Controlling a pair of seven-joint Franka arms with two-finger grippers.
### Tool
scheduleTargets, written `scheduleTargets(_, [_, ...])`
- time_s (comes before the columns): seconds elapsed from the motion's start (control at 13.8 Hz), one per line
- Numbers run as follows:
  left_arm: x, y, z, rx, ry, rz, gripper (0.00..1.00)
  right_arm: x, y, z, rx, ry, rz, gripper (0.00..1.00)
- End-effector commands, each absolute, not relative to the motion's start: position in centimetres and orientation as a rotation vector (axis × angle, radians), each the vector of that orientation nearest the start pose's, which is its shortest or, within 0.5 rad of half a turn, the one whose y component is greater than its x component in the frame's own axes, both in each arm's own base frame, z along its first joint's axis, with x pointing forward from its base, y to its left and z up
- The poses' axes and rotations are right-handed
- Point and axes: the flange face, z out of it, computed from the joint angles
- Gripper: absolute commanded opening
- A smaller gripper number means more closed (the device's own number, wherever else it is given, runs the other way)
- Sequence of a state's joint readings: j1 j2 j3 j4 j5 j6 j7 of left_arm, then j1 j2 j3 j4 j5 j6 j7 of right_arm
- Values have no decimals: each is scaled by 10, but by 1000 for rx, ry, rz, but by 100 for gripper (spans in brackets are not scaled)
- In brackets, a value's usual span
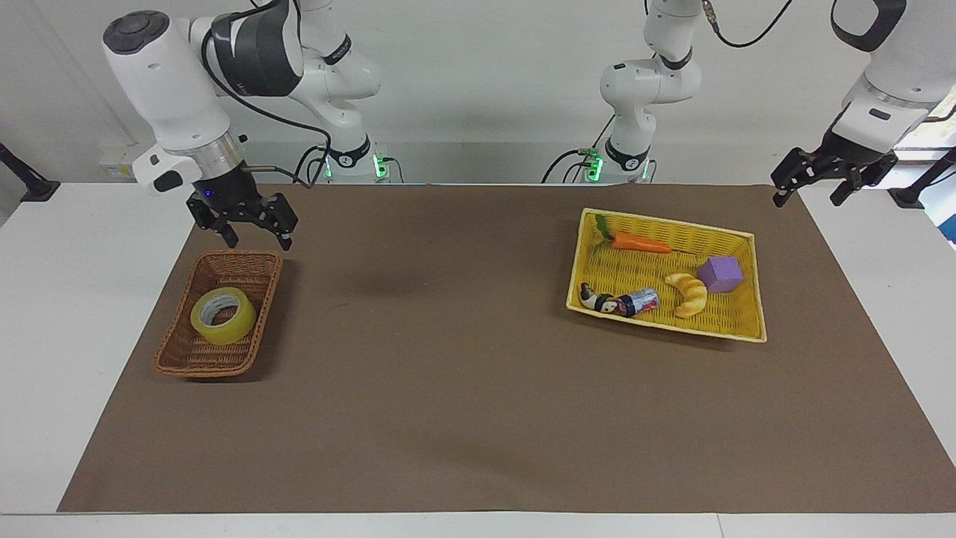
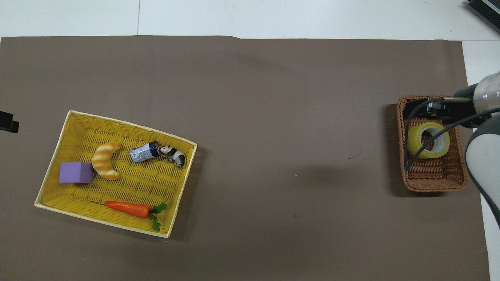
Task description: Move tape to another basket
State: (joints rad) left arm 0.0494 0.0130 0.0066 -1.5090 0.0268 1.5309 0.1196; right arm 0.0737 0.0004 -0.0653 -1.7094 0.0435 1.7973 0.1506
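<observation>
Brown paper (image 1: 463,403) covers most of the table across the middle of the facing view. At upper left of that view the right arm bends down from its base, forearm sloping toward the frame's left edge and wrist pointing straight down, so the right gripper (image 1: 258,240) hangs in the air over the basket's upper rim, fingers spread apart and empty. At upper right the left arm waits with its wrist angled down and inward, the left gripper (image 1: 808,194) held over the corner of the paper, fingers apart and holding nothing. A yellow tray (image 1: 750,284) sits right of centre, holding an orange carrot (image 1: 638,241) along its upper side, a purple cube (image 1: 720,273), a croissant (image 1: 690,293) just beside the cube, and a small can (image 1: 639,301) touching a panda figure (image 1: 597,300). The brown wicker basket (image 1: 179,351) lies at centre left. The tape (image 1: 223,315) rests inside it, tilted, around the basket's middle, apart from both grippers.
</observation>
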Motion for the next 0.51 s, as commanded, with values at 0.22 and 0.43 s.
scheduleTargets(0.22, [553, 36, 647, -3093, 78, 6, 100, 530, 1, 637, -3096, 322, -113, 100])
scheduleTargets(0.43, [553, 35, 647, -3093, 81, 6, 100, 519, -8, 682, -3115, 342, -127, 100])
